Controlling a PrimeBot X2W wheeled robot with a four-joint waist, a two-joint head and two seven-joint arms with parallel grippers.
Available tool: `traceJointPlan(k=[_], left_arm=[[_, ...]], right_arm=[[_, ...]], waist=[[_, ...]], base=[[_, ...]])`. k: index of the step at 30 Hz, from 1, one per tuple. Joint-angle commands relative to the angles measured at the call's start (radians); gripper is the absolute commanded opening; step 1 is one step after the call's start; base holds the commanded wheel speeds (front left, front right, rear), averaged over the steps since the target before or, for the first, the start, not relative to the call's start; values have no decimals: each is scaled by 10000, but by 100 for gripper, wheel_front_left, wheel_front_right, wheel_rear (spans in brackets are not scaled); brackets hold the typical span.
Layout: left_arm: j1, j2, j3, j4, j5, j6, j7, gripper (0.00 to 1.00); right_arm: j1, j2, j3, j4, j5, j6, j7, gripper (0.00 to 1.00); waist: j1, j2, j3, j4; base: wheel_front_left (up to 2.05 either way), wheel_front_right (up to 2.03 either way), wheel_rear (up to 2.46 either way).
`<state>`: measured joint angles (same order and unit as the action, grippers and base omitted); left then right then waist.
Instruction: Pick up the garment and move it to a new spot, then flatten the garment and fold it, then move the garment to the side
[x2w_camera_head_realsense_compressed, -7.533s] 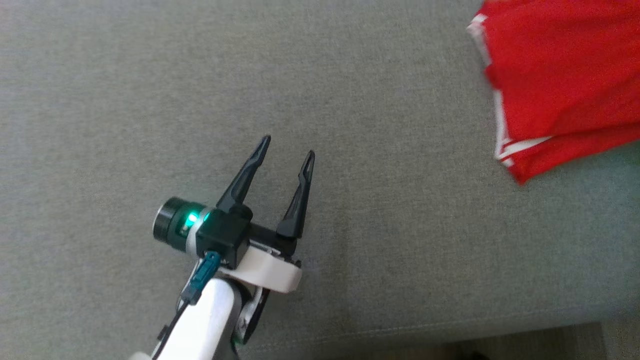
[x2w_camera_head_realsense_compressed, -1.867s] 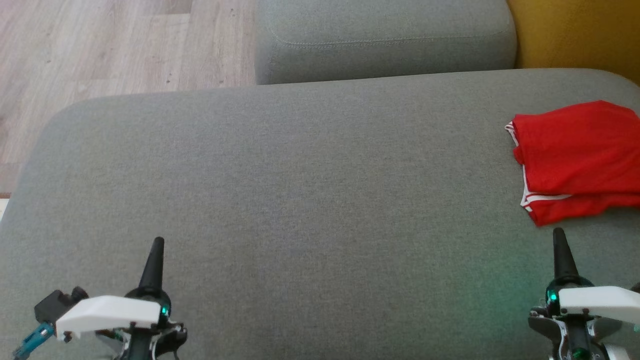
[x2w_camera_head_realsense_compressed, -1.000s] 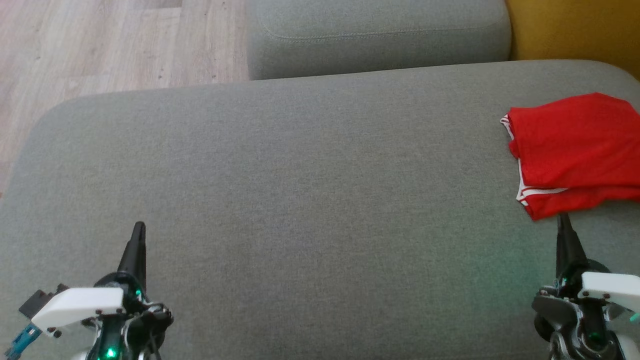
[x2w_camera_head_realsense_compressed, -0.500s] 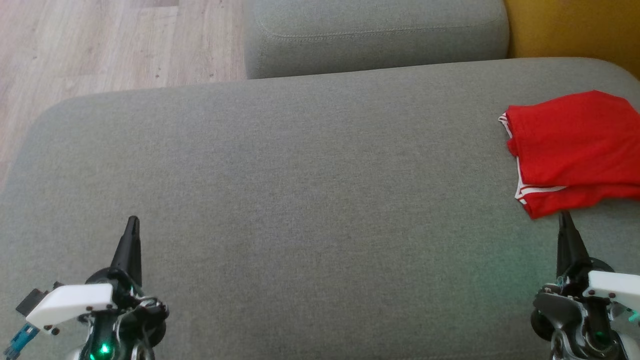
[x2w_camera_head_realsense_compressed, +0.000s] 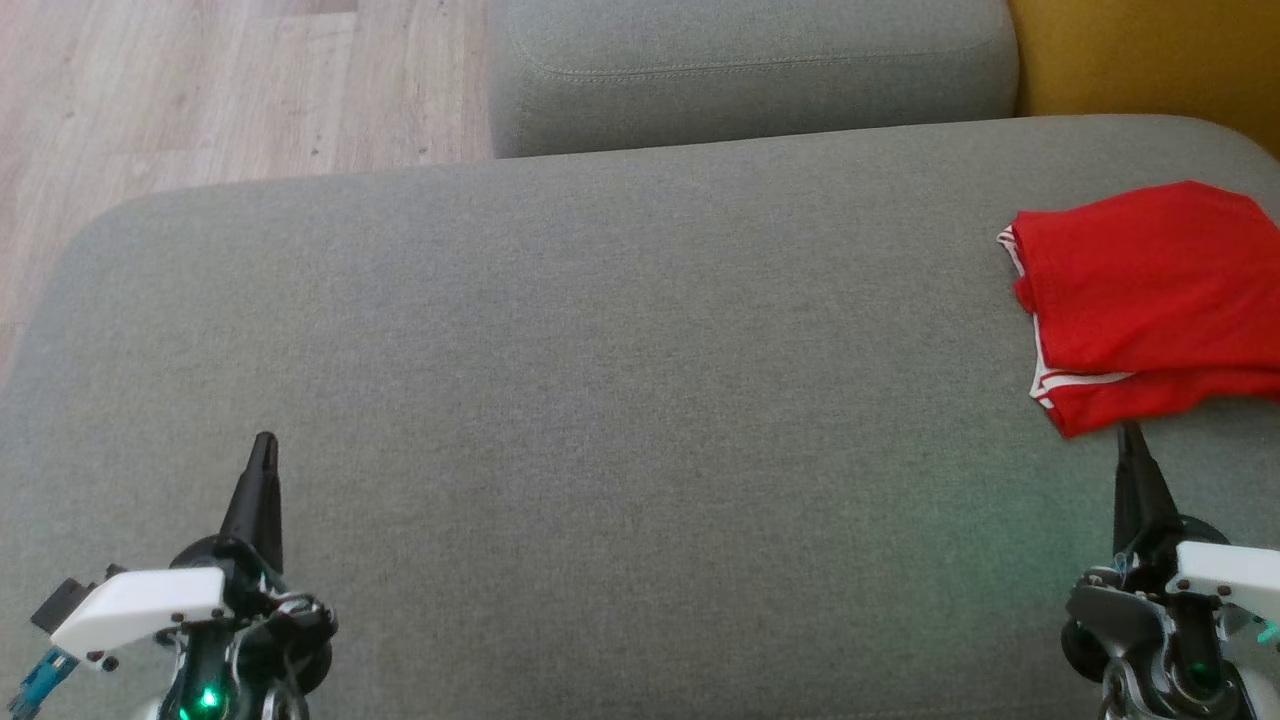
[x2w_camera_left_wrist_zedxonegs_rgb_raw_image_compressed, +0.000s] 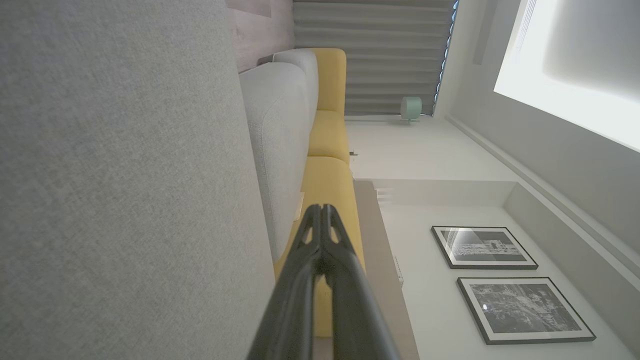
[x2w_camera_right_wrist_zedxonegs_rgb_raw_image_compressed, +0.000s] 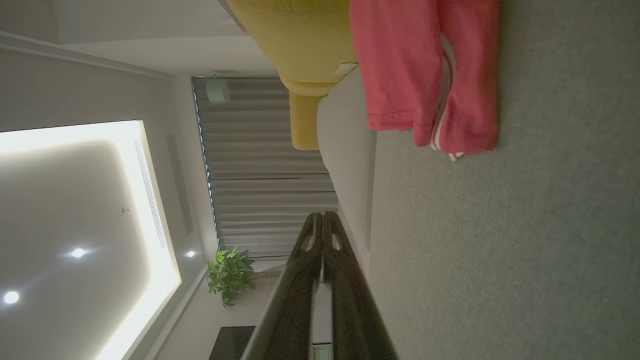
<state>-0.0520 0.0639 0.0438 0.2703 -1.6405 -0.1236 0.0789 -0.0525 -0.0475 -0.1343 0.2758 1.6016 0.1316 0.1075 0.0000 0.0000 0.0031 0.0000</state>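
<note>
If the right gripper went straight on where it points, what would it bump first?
Most likely the red garment: the right gripper points at its near edge. Its height over the sofa is unclear, so it might skim over.

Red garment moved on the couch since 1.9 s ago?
No. The red garment keeps its spot by the far right corner of the gray seat cushion; the slight picture shift is camera motion.
</note>
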Motion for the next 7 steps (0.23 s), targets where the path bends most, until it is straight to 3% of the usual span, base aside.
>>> traceJointPlan(k=[1, 7], left_arm=[[-531, 107, 362, -267, 38, -71, 72, 0], [-533, 90, 386, -266, 58, -71, 91, 0]], right_arm=[[-555, -30, 197, -311, 63, -9, 64, 0], [-555, -30, 196, -311, 62, -9, 64, 0]], waist=[[0, 0, 0, 1], [0, 0, 0, 1]], base=[[0, 0, 0], [0, 0, 0]])
